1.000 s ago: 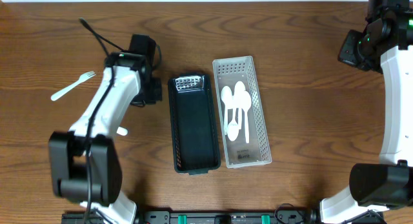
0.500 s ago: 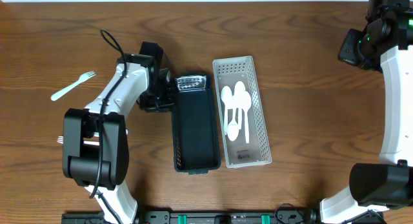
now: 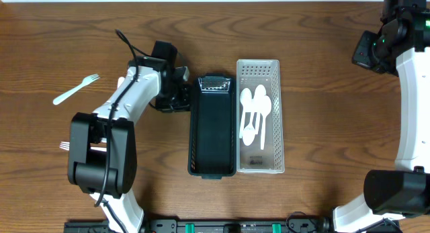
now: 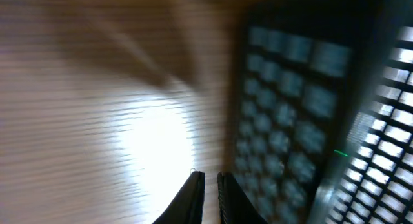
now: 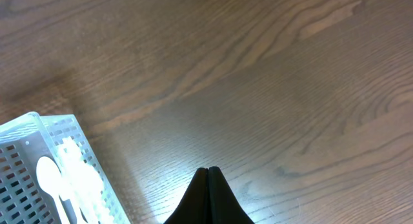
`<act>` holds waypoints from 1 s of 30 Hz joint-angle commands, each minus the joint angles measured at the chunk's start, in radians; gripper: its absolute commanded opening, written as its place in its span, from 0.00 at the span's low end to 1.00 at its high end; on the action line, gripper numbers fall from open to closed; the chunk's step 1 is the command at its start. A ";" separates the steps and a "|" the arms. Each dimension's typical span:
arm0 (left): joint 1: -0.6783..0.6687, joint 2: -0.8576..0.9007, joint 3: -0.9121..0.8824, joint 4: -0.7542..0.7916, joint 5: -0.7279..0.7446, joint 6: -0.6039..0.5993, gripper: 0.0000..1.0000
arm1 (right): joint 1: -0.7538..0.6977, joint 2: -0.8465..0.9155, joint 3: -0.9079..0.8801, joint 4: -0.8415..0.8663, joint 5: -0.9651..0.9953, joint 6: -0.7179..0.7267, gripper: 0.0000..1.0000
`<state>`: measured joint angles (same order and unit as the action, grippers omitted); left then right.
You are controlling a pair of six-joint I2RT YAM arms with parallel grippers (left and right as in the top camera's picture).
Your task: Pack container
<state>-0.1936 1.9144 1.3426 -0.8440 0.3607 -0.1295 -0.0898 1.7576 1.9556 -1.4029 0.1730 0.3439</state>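
Pinching almost shut, the left gripper shows its two dark fingers with only a sliver of light between them and nothing caught there. The wrist view is badly blurred, folks, but just right of those tips you can make out the lattice wall of the black basket. It's very near; touching or not, I cannot tell. From overhead the gripper sits right at that basket's left long side, near its far end, with the white left arm curving back toward the near edge. The black basket lies lengthwise in the middle of the table, with a pale patch at its far end, too small to name. Just beside it on the right, touching or nearly so, is the white basket, holding a cluster of white spoons. Way off to the left, well apart from everything, a white fork lies on the wood. Over on the other side, the right gripper has its fingers pressed together on nothing, above the wood, with a corner of the white basket at the lower left of its view.
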 commanded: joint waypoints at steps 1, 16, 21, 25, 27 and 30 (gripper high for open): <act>0.039 -0.066 0.061 -0.023 -0.131 0.018 0.12 | -0.002 -0.007 0.000 -0.003 0.011 -0.020 0.01; 0.179 -0.602 0.086 -0.225 -0.426 0.089 0.87 | -0.001 -0.007 0.000 -0.005 -0.028 -0.050 0.57; 0.265 -0.673 0.085 -0.274 -0.426 0.182 0.93 | -0.002 -0.007 0.000 -0.005 -0.046 -0.055 0.61; 0.351 -0.616 0.084 -0.253 -0.425 0.188 0.94 | -0.001 -0.007 0.000 -0.004 -0.050 -0.055 0.61; 0.386 -0.557 0.084 -0.213 -0.425 0.242 0.95 | 0.000 -0.007 0.000 -0.003 -0.050 -0.062 0.61; 0.423 -0.452 0.084 -0.142 -0.425 0.332 0.96 | -0.001 -0.007 0.000 -0.004 -0.050 -0.068 0.61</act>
<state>0.1959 1.3689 1.4155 -1.0153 -0.0498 0.0898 -0.0898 1.7576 1.9549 -1.4063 0.1272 0.2989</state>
